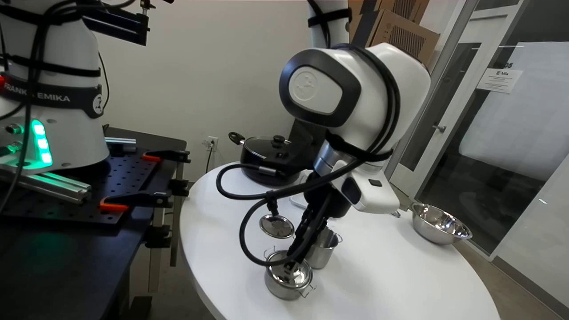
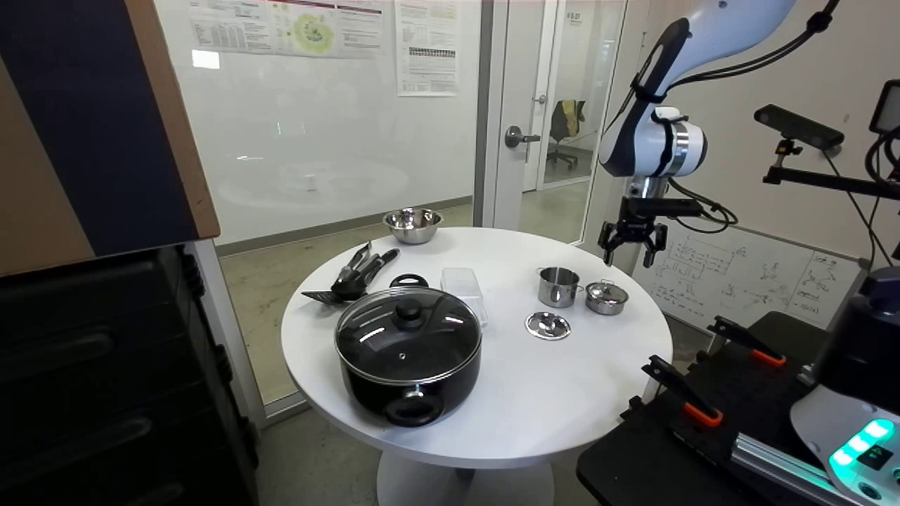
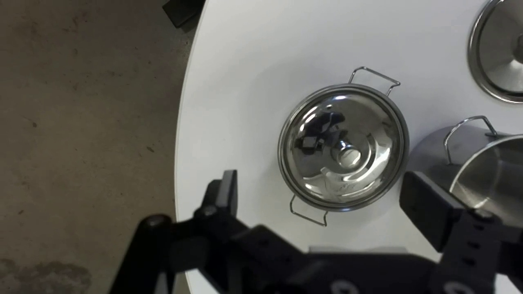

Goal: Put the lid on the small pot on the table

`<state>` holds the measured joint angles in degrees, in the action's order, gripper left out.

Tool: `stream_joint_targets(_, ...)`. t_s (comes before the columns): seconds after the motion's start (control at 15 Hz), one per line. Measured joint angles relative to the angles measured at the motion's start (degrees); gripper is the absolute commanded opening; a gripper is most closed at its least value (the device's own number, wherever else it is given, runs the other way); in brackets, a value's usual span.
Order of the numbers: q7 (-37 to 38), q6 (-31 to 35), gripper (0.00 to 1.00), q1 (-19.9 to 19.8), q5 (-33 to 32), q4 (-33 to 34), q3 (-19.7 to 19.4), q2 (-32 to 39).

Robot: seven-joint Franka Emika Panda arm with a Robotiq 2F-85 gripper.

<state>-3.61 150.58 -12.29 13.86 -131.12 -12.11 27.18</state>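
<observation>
The lid (image 3: 310, 167), round shiny steel with a centre knob, rests on the small pot (image 1: 284, 291) and covers its opening. In an exterior view the lid (image 2: 607, 289) looks level on the small pot (image 2: 606, 307). They stand near the edge of the white round table (image 2: 520, 400). My gripper (image 2: 628, 261) is open and empty, above the lidded pot and apart from it. In the wrist view its fingers (image 3: 318, 179) are spread wide, with the pot beyond them. In an exterior view the gripper (image 1: 291, 266) hides part of the lid.
A taller steel cup (image 2: 559, 288) stands beside the small pot. A similar second steel lid (image 2: 548, 325) lies on the table. A large black pot (image 2: 408, 358), clear plastic container (image 2: 460, 281), black utensils (image 2: 355, 277) and steel bowl (image 2: 413, 228) are farther away.
</observation>
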Motion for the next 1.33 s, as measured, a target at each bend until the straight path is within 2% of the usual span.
stream_joint_targets(0.33,1.8,0.1,1.0,0.1,-0.5,1.2,1.2,2.3)
stream_joint_targets(0.6,3.9,0.1,0.94,0.4,-0.8,2.7,1.8,3.9)
stream_joint_targets(0.87,5.4,0.1,1.0,0.6,-1.0,4.0,2.0,5.2)
stream_joint_targets(1.33,5.4,0.1,1.0,0.4,-1.1,4.1,2.1,5.5)
